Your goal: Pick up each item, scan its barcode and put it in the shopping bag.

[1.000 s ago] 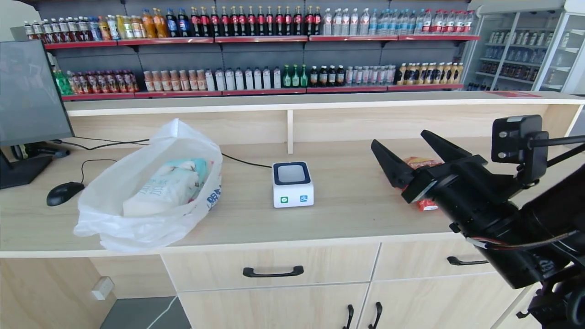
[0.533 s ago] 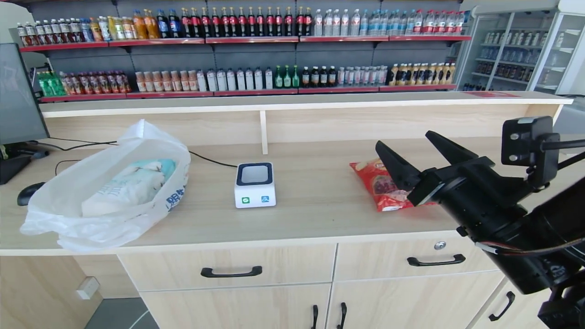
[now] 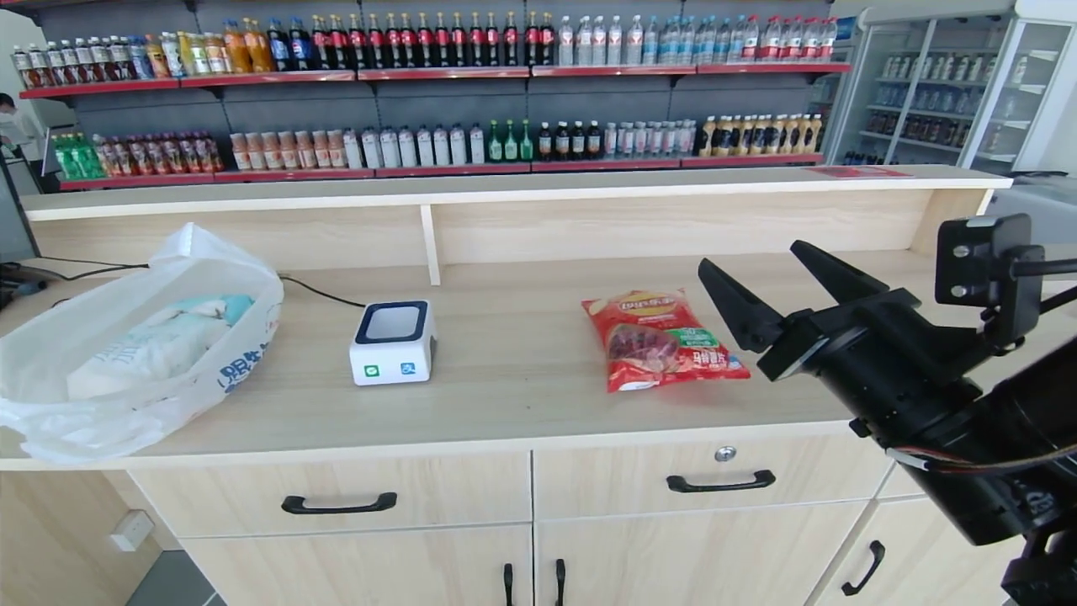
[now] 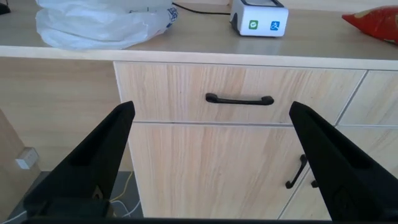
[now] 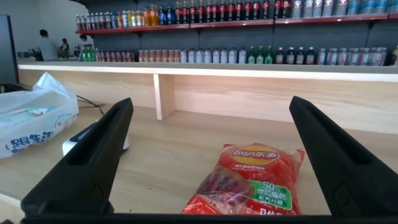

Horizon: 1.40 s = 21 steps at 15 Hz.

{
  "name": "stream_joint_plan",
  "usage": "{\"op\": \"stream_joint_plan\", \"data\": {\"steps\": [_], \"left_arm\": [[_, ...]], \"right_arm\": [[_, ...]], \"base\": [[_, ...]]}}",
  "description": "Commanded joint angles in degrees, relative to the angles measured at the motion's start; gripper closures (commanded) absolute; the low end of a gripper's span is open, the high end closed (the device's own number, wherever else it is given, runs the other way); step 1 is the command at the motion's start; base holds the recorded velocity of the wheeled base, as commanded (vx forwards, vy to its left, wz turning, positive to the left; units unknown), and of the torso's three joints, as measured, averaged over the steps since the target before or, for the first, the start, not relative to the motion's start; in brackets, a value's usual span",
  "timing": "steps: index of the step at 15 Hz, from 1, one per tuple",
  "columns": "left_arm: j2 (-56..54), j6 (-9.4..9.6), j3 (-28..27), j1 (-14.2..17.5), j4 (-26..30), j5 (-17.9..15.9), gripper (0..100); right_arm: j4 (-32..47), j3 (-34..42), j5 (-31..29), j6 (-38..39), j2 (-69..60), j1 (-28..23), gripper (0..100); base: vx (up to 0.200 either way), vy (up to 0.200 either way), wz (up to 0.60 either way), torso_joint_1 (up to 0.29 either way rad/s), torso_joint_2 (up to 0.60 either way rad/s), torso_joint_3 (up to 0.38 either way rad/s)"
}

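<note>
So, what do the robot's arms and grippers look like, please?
The right gripper is matte black, with two long tapering fingers, a boxy black camera mount and thin reddish cables at the wrist. The left gripper has the same black fingers.

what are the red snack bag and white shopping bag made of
Red crinkled snack bag: looks like glossy plastic film, given its sheen and creases. Translucent white shopping bag: probably thin soft plastic; it is half see-through and slumps.

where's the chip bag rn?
In the head view the chip bag lies flat on the counter, right of centre, with the white scanner to its left and the right tool to its right.
</note>
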Motion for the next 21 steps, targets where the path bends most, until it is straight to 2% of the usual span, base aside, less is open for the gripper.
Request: {"op": "stream_joint_plan", "data": {"steps": [1, 2, 8, 17, 19, 21], "left_arm": [[0.0, 0.08, 0.0, 0.0, 0.0, 0.0, 0], [0.0, 0.17, 0.1, 0.0, 0.0, 0.0, 0], [0.0, 0.08, 0.1, 0.0, 0.0, 0.0, 0], [0.0, -0.1, 0.1, 0.0, 0.0, 0.0, 0], [0.0, -0.36, 0.1, 0.0, -0.5, 0.1, 0], [0.0, -0.45, 0.1, 0.0, -0.5, 0.2, 0]], "right_arm": [[-0.1, 0.0, 0.0, 0.0, 0.1, 0.1, 0], [-0.1, 0.0, 0.0, 0.0, 0.3, 0.1, 0], [-0.1, -0.1, 0.0, 0.0, 0.7, 0.1, 0], [-0.1, 0.0, 0.0, 0.3, 0.4, 0.2, 0], [-0.1, -1.5, 1.9, 4.7, 0.3, 0.2, 0], [-0.1, -1.5, 6.2, 5.2, 0.0, -1.6, 0]], "base": [[0.0, 0.0, 0.0, 0.0, 0.0, 0.0], [0.0, 0.0, 0.0, 0.0, 0.0, 0.0], [0.2, 0.0, 0.0, -0.002, 0.0, 0.004], [0.0, 0.0, 0.0, 0.0, 0.0, 0.0], [0.0, 0.0, 0.0, 0.0, 0.0, 0.0], [0.0, 0.0, 0.0, 0.0, 0.0, 0.0]]}}
